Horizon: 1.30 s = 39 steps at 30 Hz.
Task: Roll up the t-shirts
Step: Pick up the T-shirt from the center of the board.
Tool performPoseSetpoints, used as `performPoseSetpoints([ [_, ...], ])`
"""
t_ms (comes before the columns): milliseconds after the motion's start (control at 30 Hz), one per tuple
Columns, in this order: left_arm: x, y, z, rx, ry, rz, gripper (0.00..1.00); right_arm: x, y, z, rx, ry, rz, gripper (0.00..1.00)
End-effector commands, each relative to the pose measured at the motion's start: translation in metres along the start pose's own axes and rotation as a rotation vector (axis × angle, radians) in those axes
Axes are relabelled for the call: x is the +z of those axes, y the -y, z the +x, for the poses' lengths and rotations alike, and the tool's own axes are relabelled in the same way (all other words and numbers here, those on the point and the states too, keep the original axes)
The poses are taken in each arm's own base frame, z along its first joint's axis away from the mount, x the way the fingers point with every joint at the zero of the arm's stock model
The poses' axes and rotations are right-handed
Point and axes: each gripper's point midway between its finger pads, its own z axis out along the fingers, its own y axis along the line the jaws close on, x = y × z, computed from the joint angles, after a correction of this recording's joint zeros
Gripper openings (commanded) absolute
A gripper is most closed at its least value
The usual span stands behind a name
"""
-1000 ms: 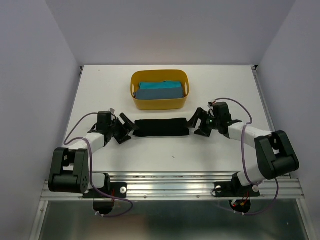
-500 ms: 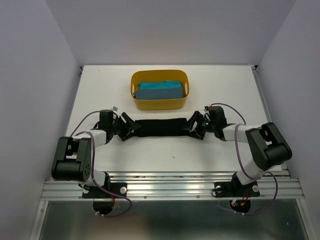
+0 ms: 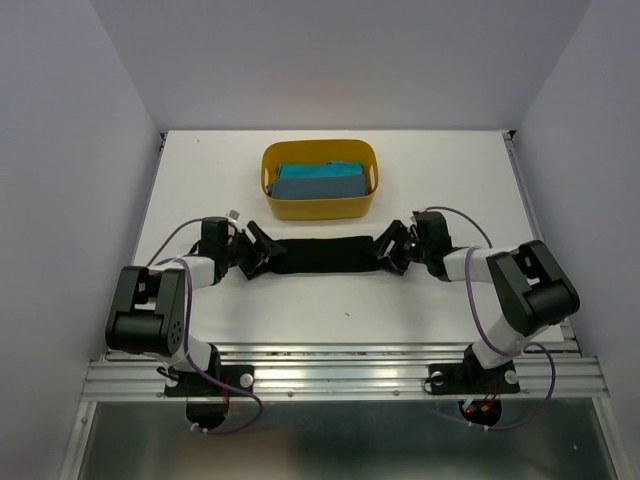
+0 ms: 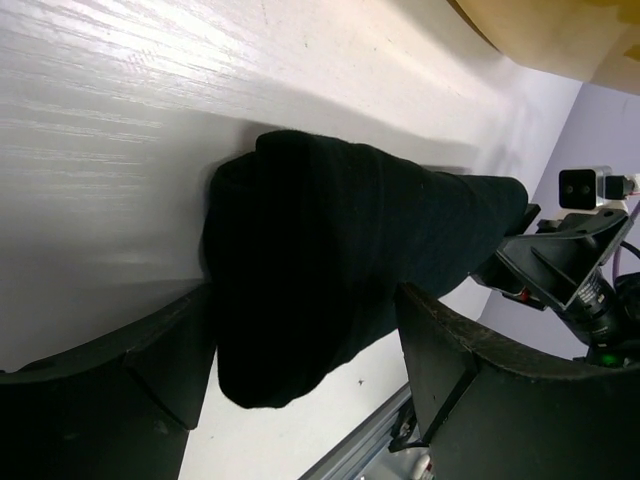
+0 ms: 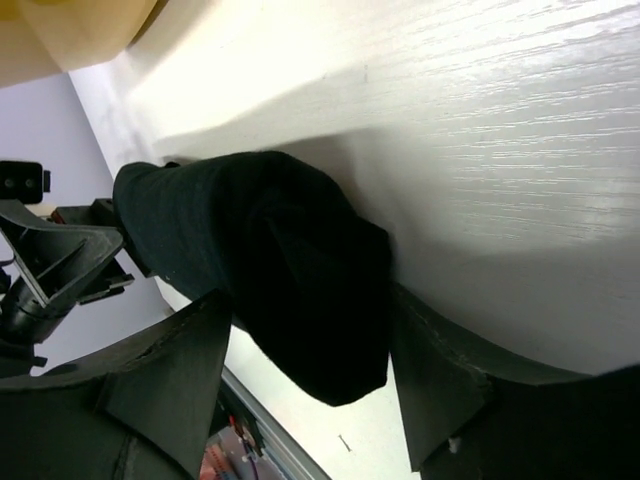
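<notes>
The left gripper (image 3: 262,252) and right gripper (image 3: 387,251) straddled opposite ends of the rolled black t-shirt (image 3: 322,255), fingers pressing its sides. The teal t-shirt (image 3: 318,182) lay in the yellow tub (image 3: 320,208).

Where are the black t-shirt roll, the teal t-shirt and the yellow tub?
black t-shirt roll (image 3: 322,255), top external view, middle of the roll.
teal t-shirt (image 3: 318,183), top external view, its folded top surface.
yellow tub (image 3: 318,210), top external view, its near wall.
</notes>
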Motion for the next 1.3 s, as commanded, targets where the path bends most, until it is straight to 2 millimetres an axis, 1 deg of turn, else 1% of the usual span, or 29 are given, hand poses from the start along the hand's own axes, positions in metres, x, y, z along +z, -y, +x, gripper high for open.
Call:
performPoseSetpoints([
  [0,0.005,0.014,-0.004,0.029,-0.006,0.041,0.80,0.008,0.025,-0.002,0.033,0.043,0.094,0.64],
  [33,0.005,0.014,-0.004,0.030,-0.005,0.039,0.80,0.008,0.025,-0.003,0.040,0.051,0.097,0.60],
  [100,0.005,0.016,-0.005,0.030,-0.004,0.045,0.78,0.008,0.025,-0.005,0.046,0.060,0.097,0.56],
  [133,0.005,0.017,-0.005,0.030,-0.004,0.045,0.76,0.008,0.025,-0.005,0.047,0.063,0.098,0.54],
  [167,0.005,0.016,-0.005,0.030,-0.006,0.045,0.73,0.008,0.026,-0.006,0.048,0.067,0.098,0.49],
  [233,0.005,0.018,-0.006,0.031,-0.004,0.047,0.60,0.008,0.026,-0.007,0.055,0.073,0.100,0.43],
  [267,0.005,0.018,-0.006,0.031,-0.001,0.046,0.55,0.008,0.026,-0.007,0.057,0.078,0.101,0.35],
  [300,0.005,0.018,-0.007,0.031,0.001,0.045,0.45,0.008,0.027,-0.008,0.061,0.084,0.103,0.31],
  [333,0.005,0.018,-0.007,0.030,0.000,0.045,0.41,0.008,0.027,-0.009,0.063,0.087,0.101,0.27],
  [367,0.006,0.019,-0.007,0.031,0.001,0.045,0.32,0.009,0.024,-0.009,0.064,0.089,0.086,0.19],
  [400,0.006,0.019,-0.007,0.031,0.000,0.046,0.28,0.009,0.021,-0.010,0.064,0.089,0.074,0.13],
  [433,0.007,0.019,-0.008,0.031,0.000,0.046,0.22,0.009,0.019,-0.009,0.061,0.084,0.064,0.08],
  [467,0.007,0.020,-0.008,0.035,-0.005,0.050,0.06,0.009,0.016,-0.008,0.058,0.075,0.049,0.01],
  [500,0.007,0.021,-0.008,0.035,-0.006,0.051,0.00,0.009,0.013,-0.009,0.054,0.074,0.041,0.01],
  [600,0.007,0.026,-0.009,0.046,-0.006,0.058,0.00,0.005,0.001,-0.014,0.031,0.084,0.018,0.01],
  [667,0.003,0.035,-0.015,0.068,0.015,0.067,0.00,0.001,-0.002,-0.014,0.021,0.084,0.020,0.01],
  [700,0.002,0.036,-0.015,0.077,0.014,0.054,0.00,-0.001,-0.004,-0.015,0.012,0.089,0.017,0.01],
  [733,0.000,0.039,-0.016,0.089,0.020,0.055,0.00,-0.006,-0.012,-0.018,-0.001,0.101,0.000,0.01],
  [767,-0.005,0.047,-0.020,0.102,0.034,0.053,0.00,-0.009,-0.014,-0.018,-0.009,0.104,0.005,0.01],
  [800,-0.007,0.050,-0.021,0.117,0.040,0.051,0.00,-0.010,-0.017,-0.017,-0.021,0.104,0.006,0.01],
  [833,-0.009,0.055,-0.022,0.124,0.045,0.055,0.00,-0.015,-0.024,-0.019,-0.032,0.115,-0.009,0.01],
  [867,-0.014,0.064,-0.025,0.138,0.060,0.063,0.00,-0.018,-0.027,-0.020,-0.042,0.117,-0.006,0.01],
  [1033,-0.026,0.088,-0.029,0.177,0.086,0.086,0.00,-0.031,-0.047,-0.027,-0.075,0.141,-0.028,0.01],
  [1133,-0.037,0.104,-0.034,0.206,0.105,0.099,0.00,-0.043,-0.064,-0.033,-0.095,0.164,-0.055,0.01],
  [1167,-0.042,0.111,-0.035,0.218,0.113,0.106,0.00,-0.046,-0.067,-0.034,-0.098,0.166,-0.051,0.01],
  [1200,-0.048,0.121,-0.040,0.243,0.128,0.114,0.00,-0.053,-0.074,-0.037,-0.118,0.186,-0.061,0.01],
  [1233,-0.052,0.125,-0.041,0.249,0.130,0.108,0.00,-0.060,-0.088,-0.044,-0.138,0.208,-0.077,0.01],
  [1267,-0.058,0.132,-0.044,0.266,0.145,0.115,0.00,-0.066,-0.096,-0.048,-0.155,0.227,-0.080,0.01],
])
